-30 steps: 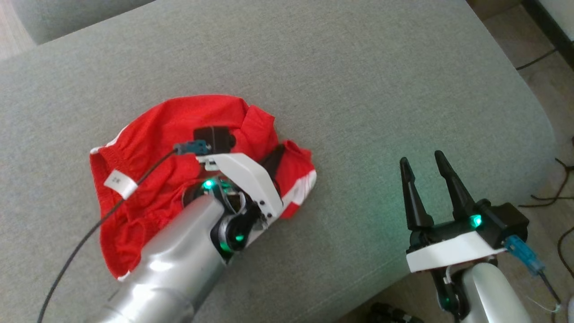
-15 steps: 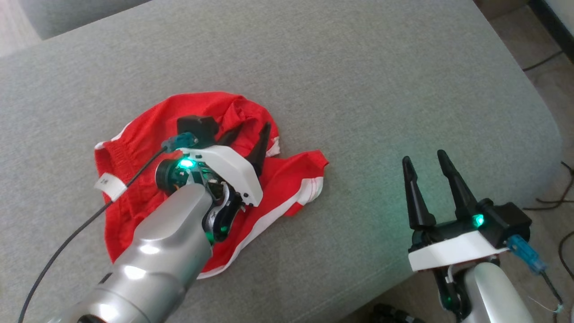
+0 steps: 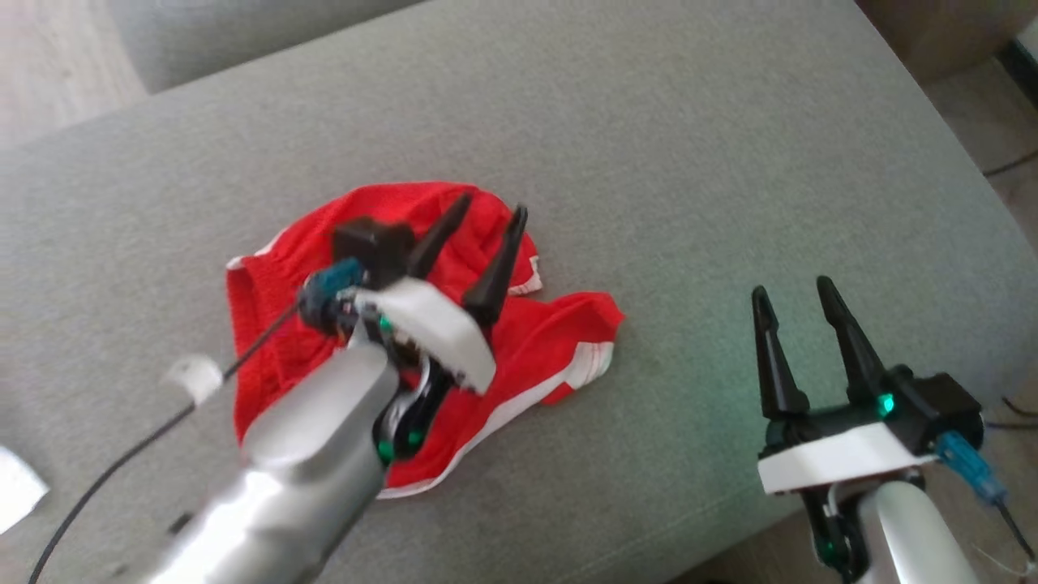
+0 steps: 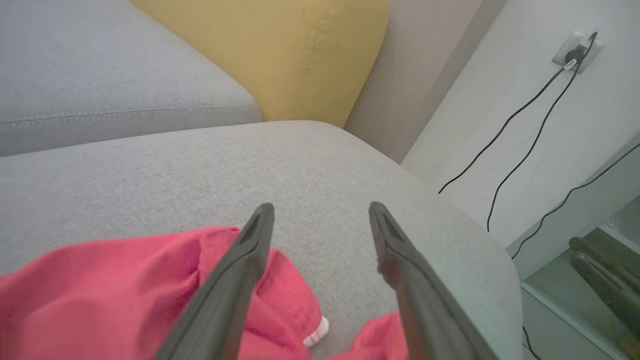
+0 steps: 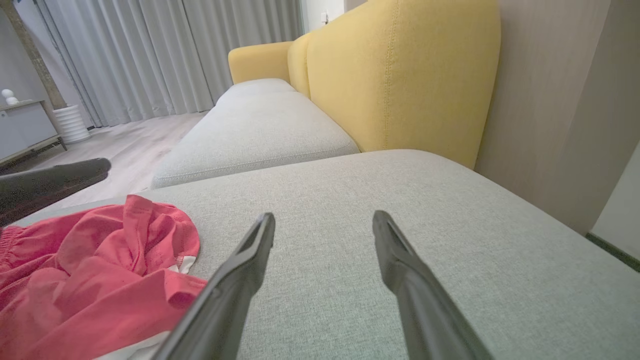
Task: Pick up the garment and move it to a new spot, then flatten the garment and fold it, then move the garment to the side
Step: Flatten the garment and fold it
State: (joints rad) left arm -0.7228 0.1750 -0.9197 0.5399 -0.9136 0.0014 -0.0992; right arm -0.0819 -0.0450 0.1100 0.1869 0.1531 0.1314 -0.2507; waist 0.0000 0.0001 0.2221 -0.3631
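Observation:
A red garment with white trim (image 3: 559, 349) lies crumpled on the grey cushion (image 3: 649, 162), left of centre in the head view. My left gripper (image 3: 491, 207) hovers above it, open, with nothing between its fingers. The left wrist view shows the red cloth (image 4: 115, 285) below and behind the spread fingers (image 4: 250, 260). My right gripper (image 3: 795, 292) stands open near the cushion's front right edge, apart from the garment. In the right wrist view the garment (image 5: 95, 280) lies at the lower left, and a dark finger of the left gripper (image 5: 50, 185) enters from the left edge.
A second grey cushion (image 5: 255, 130) and a yellow sofa back (image 5: 400, 70) lie beyond. Cables (image 4: 520, 130) run along a white wall to the right. Wooden floor (image 3: 57, 65) shows at the far left, and a white scrap (image 3: 16, 487) sits at the left edge.
My left gripper let go of the garment, opened and lifted up off it. The cloth kept about the same spread. The head camera shifted, so the whole scene slid right.

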